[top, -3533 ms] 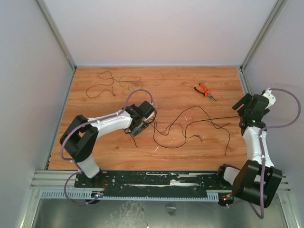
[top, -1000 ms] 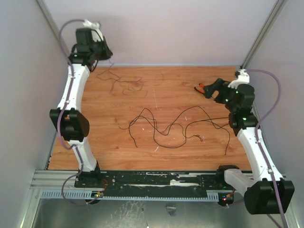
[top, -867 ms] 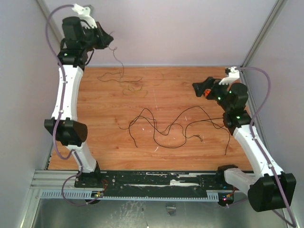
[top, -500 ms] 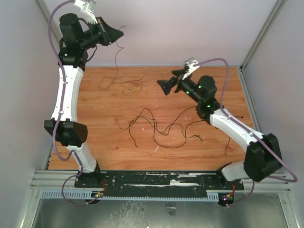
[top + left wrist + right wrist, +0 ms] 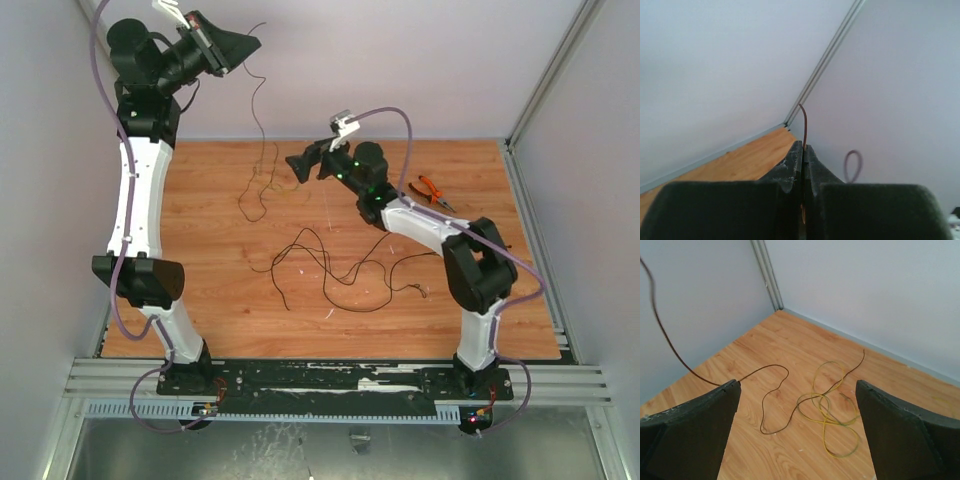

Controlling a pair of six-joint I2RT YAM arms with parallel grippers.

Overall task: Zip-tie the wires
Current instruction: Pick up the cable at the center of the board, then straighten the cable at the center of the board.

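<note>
A tangle of thin black wires point(image 5: 330, 268) lies loose in the middle of the wooden table. My left gripper point(image 5: 250, 42) is raised high at the back left and is shut on a thin brown wire point(image 5: 259, 120). That wire hangs down to the table. In the left wrist view the brown wire point(image 5: 803, 125) pokes up from the tips of the left gripper point(image 5: 804, 147). My right gripper point(image 5: 296, 167) hovers open over the back of the table. Between the right gripper's fingertips point(image 5: 797, 383) I see the brown wire's loop point(image 5: 772, 395) and a yellow wire point(image 5: 835, 412) on the wood.
Orange-handled pliers point(image 5: 432, 189) lie at the back right of the table. White walls enclose the table on three sides, with a metal corner post point(image 5: 767, 272) close to the wires at the back left.
The left gripper has risen and moved back and left, pulling the brown wire up off the table. The right arm has swung left from the pliers towards the hanging wire, its jaws opening wider.
</note>
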